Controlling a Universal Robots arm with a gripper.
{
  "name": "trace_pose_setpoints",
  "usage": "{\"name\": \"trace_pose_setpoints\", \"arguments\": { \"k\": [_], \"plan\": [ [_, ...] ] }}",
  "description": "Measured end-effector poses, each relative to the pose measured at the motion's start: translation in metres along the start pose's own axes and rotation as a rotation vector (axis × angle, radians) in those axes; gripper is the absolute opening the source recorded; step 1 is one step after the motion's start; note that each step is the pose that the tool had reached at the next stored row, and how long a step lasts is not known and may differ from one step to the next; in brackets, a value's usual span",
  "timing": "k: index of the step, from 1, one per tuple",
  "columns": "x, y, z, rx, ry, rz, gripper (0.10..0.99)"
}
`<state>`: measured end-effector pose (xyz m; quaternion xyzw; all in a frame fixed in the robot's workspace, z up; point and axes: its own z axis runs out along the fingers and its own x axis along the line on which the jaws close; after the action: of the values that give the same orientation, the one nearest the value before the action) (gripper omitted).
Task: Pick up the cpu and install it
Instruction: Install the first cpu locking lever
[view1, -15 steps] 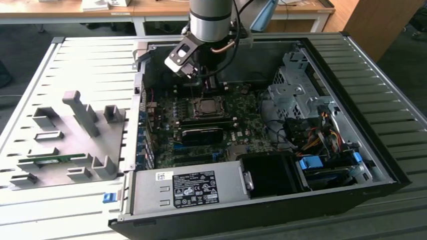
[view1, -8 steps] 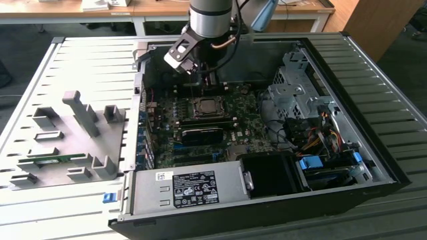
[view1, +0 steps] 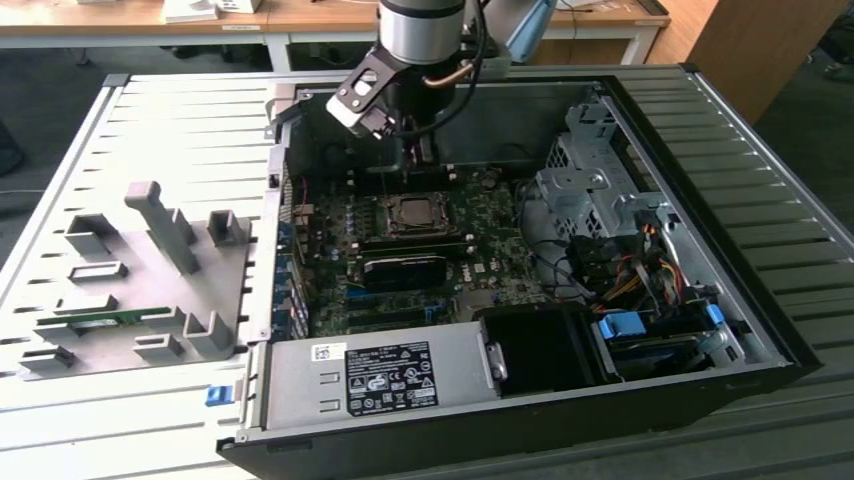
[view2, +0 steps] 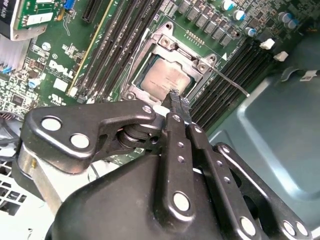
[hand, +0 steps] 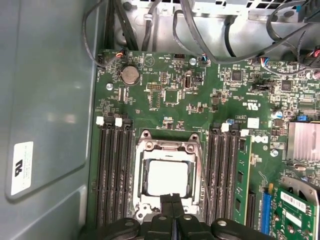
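The cpu (view1: 412, 213) lies flat inside the black motherboard socket (view1: 416, 232), its silver-grey top facing up, in the open computer case. Both wrist views show the cpu (view2: 165, 80) (hand: 167, 176) sitting within the socket's metal frame (view2: 172, 47) (hand: 167, 146). My gripper (view1: 422, 165) hangs just above the socket's far edge. Its two black fingertips (view2: 176, 99) (hand: 172, 198) are pressed together with nothing between them, close over one edge of the cpu but apart from it.
Memory slots flank the socket, and a green memory stick (hand: 243, 165) stands in one. A finned heat sink (hand: 302, 140), the power supply (view1: 380, 375), the drive cage (view1: 594, 180) and loose cables (view1: 627, 270) crowd the case. A grey fixture tray (view1: 134, 290) lies at the exterior view's left.
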<state>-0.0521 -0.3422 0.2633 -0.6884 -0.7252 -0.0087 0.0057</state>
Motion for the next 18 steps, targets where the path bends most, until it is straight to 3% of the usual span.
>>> {"name": "trace_pose_setpoints", "arguments": {
  "k": [8,13,18],
  "plan": [
    [0.0001,0.0,-0.0044,0.0,0.0,-0.007,0.122],
    [0.0001,0.0,-0.0041,0.002,-0.0032,-0.082,0.122],
    [0.0001,0.0,-0.0036,0.005,-0.0118,-0.147,0.122]
  ]
}}
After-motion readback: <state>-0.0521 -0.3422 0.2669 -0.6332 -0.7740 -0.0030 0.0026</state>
